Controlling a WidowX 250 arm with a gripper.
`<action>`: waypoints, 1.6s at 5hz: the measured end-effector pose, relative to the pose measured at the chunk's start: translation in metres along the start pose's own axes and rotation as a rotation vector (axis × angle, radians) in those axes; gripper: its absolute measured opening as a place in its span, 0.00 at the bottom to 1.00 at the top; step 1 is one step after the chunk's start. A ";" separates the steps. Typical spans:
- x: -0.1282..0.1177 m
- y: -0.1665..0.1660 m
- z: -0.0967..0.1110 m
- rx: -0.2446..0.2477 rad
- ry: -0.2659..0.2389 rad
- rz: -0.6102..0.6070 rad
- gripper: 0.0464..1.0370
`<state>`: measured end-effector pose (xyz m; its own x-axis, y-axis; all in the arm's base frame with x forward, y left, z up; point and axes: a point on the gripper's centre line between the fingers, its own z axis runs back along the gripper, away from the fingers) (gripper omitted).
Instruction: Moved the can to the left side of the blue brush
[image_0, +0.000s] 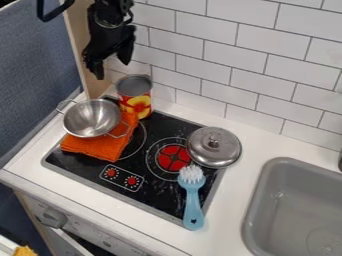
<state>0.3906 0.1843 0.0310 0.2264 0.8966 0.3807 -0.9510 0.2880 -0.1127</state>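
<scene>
Bench (230, 222): white, carrying the whole scene along the tiled wall.
Sink (284, 166): grey basin at the right.
Stovetop (160, 196): black toy cooktop; its middle is the likely ground for the can's new spot.
Gripper (111, 64): above and a little left of the can, its two fingers spread with nothing between them.
Folded orange cloth (100, 146): at the stovetop's left, under the pot.
Blue brush (193, 202): lying near the right edge, white bristles toward the wall; the landmark for the drop.
Two-handled steel pot (88, 119): on the cloth, close beside the can.
Steel lid (212, 152): right of the red burner, near the bristles.
Can (135, 96): upright at the back left, well apart from the brush. Reaching it looks like the step in hand; next come lining up, lowering around it and closing, without nudging the pot.
</scene>
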 end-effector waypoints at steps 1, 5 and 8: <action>0.002 0.007 -0.011 0.038 0.008 0.013 0.96; -0.005 -0.002 -0.054 0.116 0.057 -0.001 0.96; -0.063 -0.021 -0.054 0.080 0.106 -0.188 0.96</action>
<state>0.4077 0.1405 -0.0403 0.4184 0.8610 0.2891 -0.9025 0.4298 0.0260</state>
